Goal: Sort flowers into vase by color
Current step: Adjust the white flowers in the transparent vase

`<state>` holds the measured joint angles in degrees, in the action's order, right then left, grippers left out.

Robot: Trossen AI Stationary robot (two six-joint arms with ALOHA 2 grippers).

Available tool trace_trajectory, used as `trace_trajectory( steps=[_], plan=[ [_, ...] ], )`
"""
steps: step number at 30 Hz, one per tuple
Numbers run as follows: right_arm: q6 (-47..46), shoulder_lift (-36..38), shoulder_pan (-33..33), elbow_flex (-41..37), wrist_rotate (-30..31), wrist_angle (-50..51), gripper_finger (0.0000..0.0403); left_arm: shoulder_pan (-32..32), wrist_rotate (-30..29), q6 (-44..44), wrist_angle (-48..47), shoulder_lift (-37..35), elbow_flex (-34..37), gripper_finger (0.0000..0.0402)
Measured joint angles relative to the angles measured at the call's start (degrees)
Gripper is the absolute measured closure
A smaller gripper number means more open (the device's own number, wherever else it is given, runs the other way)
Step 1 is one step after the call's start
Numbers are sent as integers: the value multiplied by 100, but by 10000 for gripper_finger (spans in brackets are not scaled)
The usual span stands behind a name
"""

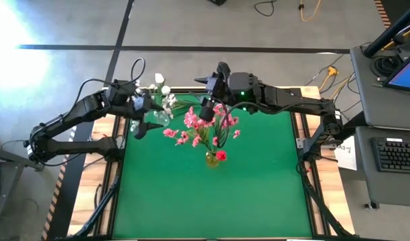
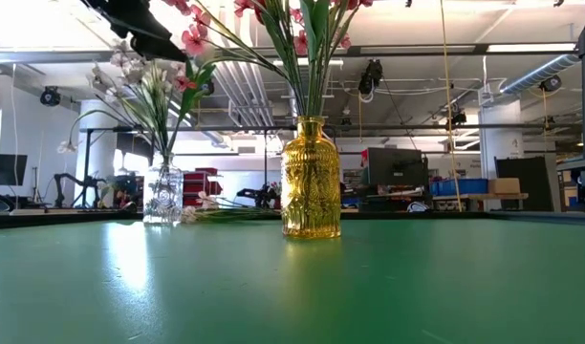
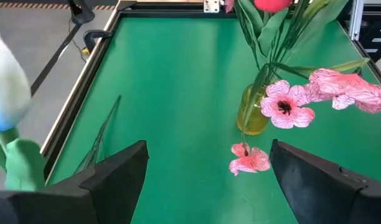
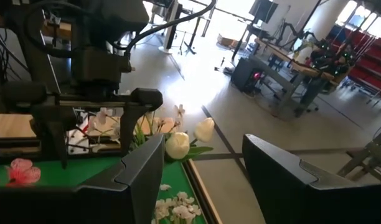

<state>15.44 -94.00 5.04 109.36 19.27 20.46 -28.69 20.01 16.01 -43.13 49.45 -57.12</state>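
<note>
green felt covers the table (image 1: 212,201) from rail to rail, with an open workshop full of desks, monitors and ceiling pipes behind it in the low view. near the middle of the mat stands the yellow glass vase (image 2: 311,179), upright, packed with pink blossom sprays (image 1: 191,127) and a red tulip (image 1: 221,155) on green stems. toward the far left corner sits the clear glass vase (image 2: 163,194), also upright, holding small white blossom sprays (image 1: 168,102) and white tulips (image 4: 189,139). the two vases stand well apart, and a few loose stems lie flat on the mat between them at the far edge.

the left gripper (image 1: 143,124) hangs at the table's left side, just beside the clear vase, its two dark fingers (image 3: 119,177) spread wide with nothing between them; its wrist view looks across the felt at the yellow vase and a pink blossom. the right gripper (image 1: 206,110) hovers above the far side of the pink bouquet, over the sprays; its fingers (image 4: 137,174) stand parted, nothing seen between them in its own wrist view, which looks out past the white tulips toward the left arm.
</note>
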Motion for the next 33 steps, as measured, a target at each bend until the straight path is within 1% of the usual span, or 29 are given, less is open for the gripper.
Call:
trace_trajectory(
  steps=[15,19,24,27,31,33],
  plan=[
    [-40,2,0,-2,2,178,193,0,4,134,-246,2,7,79],
    [39,2,0,-2,2,149,193,0,4,307,-332,3,7,79],
    [106,4,4,-2,2,134,193,0,4,318,-326,7,7,76],
    [122,5,4,-2,2,165,193,0,4,279,-319,7,7,58],
    [122,9,4,-2,2,250,193,0,-40,184,-304,45,7,13],
    [122,9,4,-2,2,258,193,-2,-53,171,-339,92,7,8]
  ],
)
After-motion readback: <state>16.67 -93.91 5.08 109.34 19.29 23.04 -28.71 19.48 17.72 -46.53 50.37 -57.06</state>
